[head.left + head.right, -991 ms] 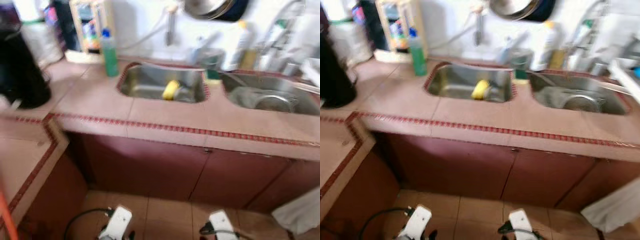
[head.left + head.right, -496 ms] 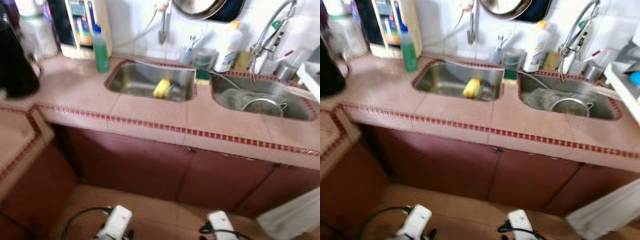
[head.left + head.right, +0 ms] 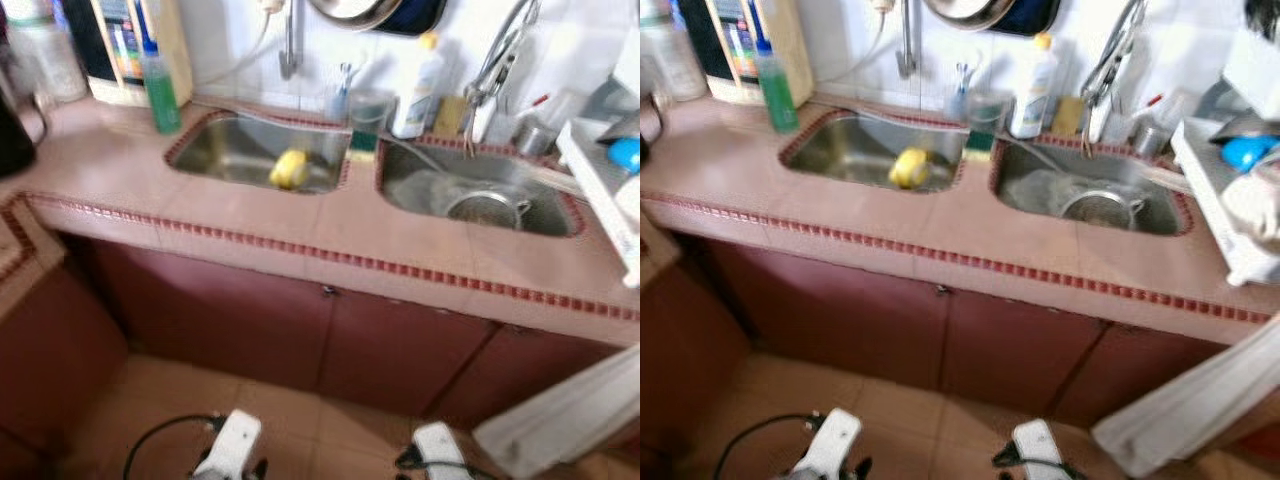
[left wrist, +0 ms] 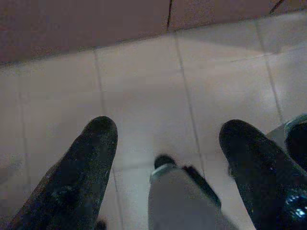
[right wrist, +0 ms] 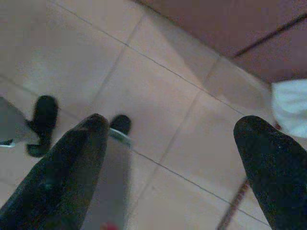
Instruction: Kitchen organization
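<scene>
Head views: the counter [image 3: 250,225] holds two sinks — a yellow sponge [image 3: 290,168] lies in the left sink [image 3: 215,145], a strainer [image 3: 487,208] in the right sink [image 3: 420,185]. Best to step close and square up before raising an arm; the cabinet doors [image 3: 250,320] limit the approach.

Left wrist view: the left gripper [image 4: 168,139] hangs spread over floor tiles [image 4: 144,81], empty.

Right wrist view: the right gripper [image 5: 172,139] — also spread, empty — above the floor beside a white cloth [image 5: 290,108].

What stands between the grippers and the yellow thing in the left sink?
The counter front edge and sink rim: both grippers hang open, low over the floor, left gripper and right gripper, below the cabinet doors. The yellow thing lies uncovered.
</scene>
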`<state>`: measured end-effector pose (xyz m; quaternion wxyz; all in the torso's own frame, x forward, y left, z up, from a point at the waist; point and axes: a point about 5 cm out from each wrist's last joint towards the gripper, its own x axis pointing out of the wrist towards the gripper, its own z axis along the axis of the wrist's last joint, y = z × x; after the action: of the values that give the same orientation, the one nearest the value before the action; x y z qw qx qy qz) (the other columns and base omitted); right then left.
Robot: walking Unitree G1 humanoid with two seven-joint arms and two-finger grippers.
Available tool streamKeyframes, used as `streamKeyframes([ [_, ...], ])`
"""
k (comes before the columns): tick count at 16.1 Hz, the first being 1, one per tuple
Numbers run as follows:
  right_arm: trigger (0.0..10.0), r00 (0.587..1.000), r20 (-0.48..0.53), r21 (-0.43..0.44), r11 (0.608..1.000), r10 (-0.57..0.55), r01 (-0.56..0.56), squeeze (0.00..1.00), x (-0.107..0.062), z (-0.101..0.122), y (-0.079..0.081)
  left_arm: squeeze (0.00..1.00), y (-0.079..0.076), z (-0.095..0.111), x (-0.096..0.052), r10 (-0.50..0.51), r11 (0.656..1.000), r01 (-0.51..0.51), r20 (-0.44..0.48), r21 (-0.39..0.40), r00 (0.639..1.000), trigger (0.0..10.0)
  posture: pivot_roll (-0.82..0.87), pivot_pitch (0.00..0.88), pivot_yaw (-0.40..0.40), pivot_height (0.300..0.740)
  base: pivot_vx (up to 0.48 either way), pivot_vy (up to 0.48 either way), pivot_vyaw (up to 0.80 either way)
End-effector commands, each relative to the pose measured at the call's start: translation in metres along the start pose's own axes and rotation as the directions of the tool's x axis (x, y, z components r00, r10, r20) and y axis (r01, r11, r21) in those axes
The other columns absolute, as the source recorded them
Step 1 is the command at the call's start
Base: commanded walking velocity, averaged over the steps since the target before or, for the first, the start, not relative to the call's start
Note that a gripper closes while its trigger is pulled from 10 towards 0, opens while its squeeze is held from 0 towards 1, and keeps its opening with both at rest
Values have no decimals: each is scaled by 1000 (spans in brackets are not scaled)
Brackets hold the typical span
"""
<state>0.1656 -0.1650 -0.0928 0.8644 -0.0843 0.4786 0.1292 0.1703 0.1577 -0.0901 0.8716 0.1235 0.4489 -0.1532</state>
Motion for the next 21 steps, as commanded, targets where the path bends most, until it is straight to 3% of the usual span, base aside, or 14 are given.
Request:
streamKeyframes([
  [1, 10000, 1000, 0, -2, 1000, -15, 15, 0, 0, 1, -3, 0, 0, 3, 1, 1, 1000, -1, 3, -3, 1000, 10000, 3, 0, -25, 740, 0, 0, 0],
  [10, 10000, 1000, -26, -17, 1000, -13, 13, 0, -2, -8, -5, 0, -4, -7, -1, -21, 999, 22, -30, 26, 999, 10000, 8, 0, -32, 740, 0, 0, 0],
  [19, 10000, 999, -37, -23, 1000, -13, 12, 0, -3, -13, -5, 0, -7, -10, -1, -22, 999, 24, -46, 26, 999, 10000, 3, 0, -33, 740, 0, -480, 0],
  [21, 10000, 999, -42, -24, 1000, -13, 12, 0, -4, -14, -5, 0, -7, -14, -2, -15, 999, 17, -69, 28, 998, 10000, 2, 0, -33, 740, 0, 0, 0],
])
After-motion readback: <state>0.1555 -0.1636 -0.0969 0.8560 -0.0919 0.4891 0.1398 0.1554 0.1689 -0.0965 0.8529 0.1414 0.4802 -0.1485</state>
